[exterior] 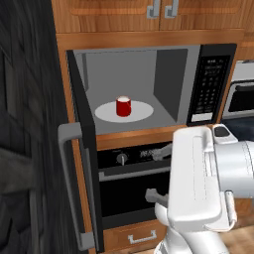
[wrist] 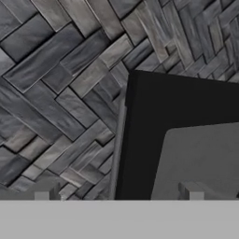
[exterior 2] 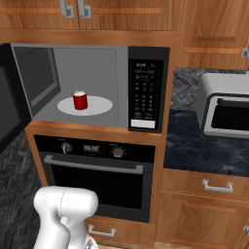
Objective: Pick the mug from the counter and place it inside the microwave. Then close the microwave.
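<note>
The red mug [exterior: 123, 106] [exterior 2: 80, 100] stands upright on the white turntable [exterior: 144, 112] inside the microwave [exterior: 168, 84] [exterior 2: 97, 63]. The microwave's door [exterior: 82, 163] [wrist: 186, 135] hangs wide open to the left, its grey bar handle [exterior: 67, 183] [wrist: 119, 149] facing outward. My gripper [wrist: 116, 193] [exterior: 153, 173] is open and empty, low in front of the oven and right of the open door. It points at the door's edge. The dark speckled counter [exterior 2: 204, 146] lies to the right of the microwave.
A black oven [exterior 2: 97, 170] with knobs sits under the microwave, with a drawer [exterior: 141, 237] below it. A silver toaster oven [exterior 2: 226, 109] stands on the counter. A dark herringbone wall [wrist: 56, 93] lies behind the open door. Wooden cabinets [exterior 2: 121, 14] hang above.
</note>
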Tool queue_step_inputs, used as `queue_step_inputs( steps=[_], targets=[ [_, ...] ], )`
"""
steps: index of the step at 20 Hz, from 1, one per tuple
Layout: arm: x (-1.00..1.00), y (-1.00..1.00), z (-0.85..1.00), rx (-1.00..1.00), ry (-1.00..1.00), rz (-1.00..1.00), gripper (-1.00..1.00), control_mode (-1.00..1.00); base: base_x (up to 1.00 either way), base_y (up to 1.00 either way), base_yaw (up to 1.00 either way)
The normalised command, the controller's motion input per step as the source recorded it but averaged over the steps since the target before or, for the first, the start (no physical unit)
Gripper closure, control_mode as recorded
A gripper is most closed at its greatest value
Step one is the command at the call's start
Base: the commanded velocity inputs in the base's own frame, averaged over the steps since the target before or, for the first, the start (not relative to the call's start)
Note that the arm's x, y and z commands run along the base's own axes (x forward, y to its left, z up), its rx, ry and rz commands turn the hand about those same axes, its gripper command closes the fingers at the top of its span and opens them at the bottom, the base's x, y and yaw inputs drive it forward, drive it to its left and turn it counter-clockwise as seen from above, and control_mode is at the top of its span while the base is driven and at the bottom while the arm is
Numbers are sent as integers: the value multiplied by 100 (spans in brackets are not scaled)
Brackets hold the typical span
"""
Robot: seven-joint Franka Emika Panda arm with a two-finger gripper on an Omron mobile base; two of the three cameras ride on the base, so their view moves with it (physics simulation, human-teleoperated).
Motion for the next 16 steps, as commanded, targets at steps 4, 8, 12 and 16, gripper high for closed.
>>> queue_step_inputs(
  steps=[4, 8, 12, 16],
  targets=[
    [4, 23, 0, 0, -3, -9, -100, -100, 0, 0, 0],
    [15, 4, 0, 0, -8, -3, -100, -100, 0, 0, 0],
    [20, 1, 0, 0, -6, 0, -100, -100, 0, 0, 0],
    [7, 5, 0, 0, -3, 0, -100, -100, 0, 0, 0]
  ],
)
